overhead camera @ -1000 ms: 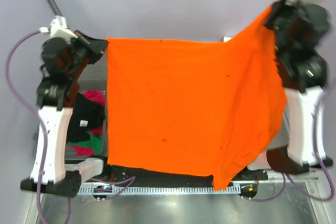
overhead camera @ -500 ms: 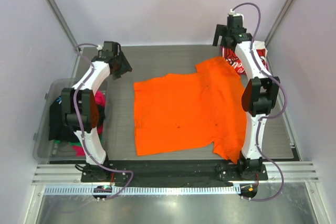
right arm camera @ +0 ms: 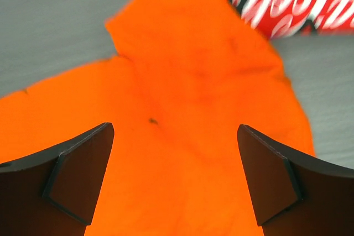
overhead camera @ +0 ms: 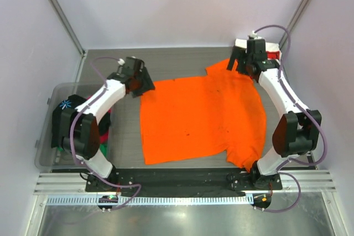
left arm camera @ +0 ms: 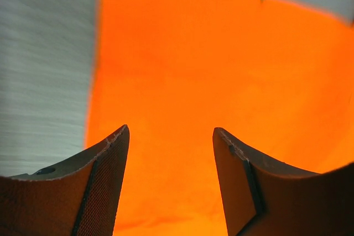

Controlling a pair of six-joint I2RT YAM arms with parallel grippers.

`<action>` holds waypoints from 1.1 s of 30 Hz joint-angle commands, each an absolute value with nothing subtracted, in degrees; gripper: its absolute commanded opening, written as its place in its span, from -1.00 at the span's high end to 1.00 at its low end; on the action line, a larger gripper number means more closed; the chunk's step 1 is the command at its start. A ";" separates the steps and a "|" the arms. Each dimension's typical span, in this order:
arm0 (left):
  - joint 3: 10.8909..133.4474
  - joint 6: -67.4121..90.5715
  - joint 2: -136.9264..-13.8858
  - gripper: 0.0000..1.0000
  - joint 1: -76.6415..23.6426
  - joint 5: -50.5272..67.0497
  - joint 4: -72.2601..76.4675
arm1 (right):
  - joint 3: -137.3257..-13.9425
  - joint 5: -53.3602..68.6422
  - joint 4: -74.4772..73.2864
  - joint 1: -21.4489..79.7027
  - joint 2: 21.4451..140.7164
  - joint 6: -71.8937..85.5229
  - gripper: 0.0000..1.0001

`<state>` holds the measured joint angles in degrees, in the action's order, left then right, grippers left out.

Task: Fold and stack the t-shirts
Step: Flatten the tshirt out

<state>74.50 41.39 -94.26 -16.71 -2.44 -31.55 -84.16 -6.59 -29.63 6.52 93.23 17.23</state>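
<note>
1 orange tee (overhead camera: pixel 199 117) flat on table (overhead camera: pixel 182 62), L tool (left arm camera: pixel 168 131) spread over it, R tool (right arm camera: pixel 174 128) spread over its sleeve (right arm camera: pixel 182 31)

red-and-white cloth tee with white Coca-Cola script (right arm camera: pixel 287 4) cut by right wrist view's top edge, nearly all hidden behind right arm (overhead camera: pixel 276 89) from above, black cloth heap (overhead camera: pixel 58 132) in clear plastic bin (overhead camera: pixel 41 136) partly behind left arm (overhead camera: pixel 91 114), left wrist view blurred

The grey table (overhead camera: pixel 177 62) carries the orange t-shirt (overhead camera: pixel 199 117) spread flat; the red-and-white t-shirt (right arm camera: pixel 287 4) far right.
</note>
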 commanded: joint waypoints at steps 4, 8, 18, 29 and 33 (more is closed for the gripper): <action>68.56 47.55 -102.20 -0.22 -24.61 -1.40 -26.98 | -74.18 -2.02 -27.60 7.56 98.25 20.48 -0.99; 71.61 47.47 -107.48 -0.21 -24.78 -4.91 -31.09 | -75.05 -0.79 -27.42 8.00 103.00 20.13 -0.99; 83.49 42.45 -119.79 -0.15 -17.94 -14.33 -42.80 | -82.52 5.45 -27.42 11.07 118.72 22.50 -0.99; 102.91 33.58 -126.31 -0.16 -11.60 -10.55 -50.62 | -99.13 7.73 -31.99 15.20 127.53 28.65 -0.99; 100.82 32.96 -119.81 -0.22 -13.79 -10.10 -50.19 | -100.19 6.25 -33.13 16.17 124.72 27.87 -0.99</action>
<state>100.77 35.38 -125.71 -11.18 -10.94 -47.97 -98.50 6.02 -29.45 15.44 125.95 26.89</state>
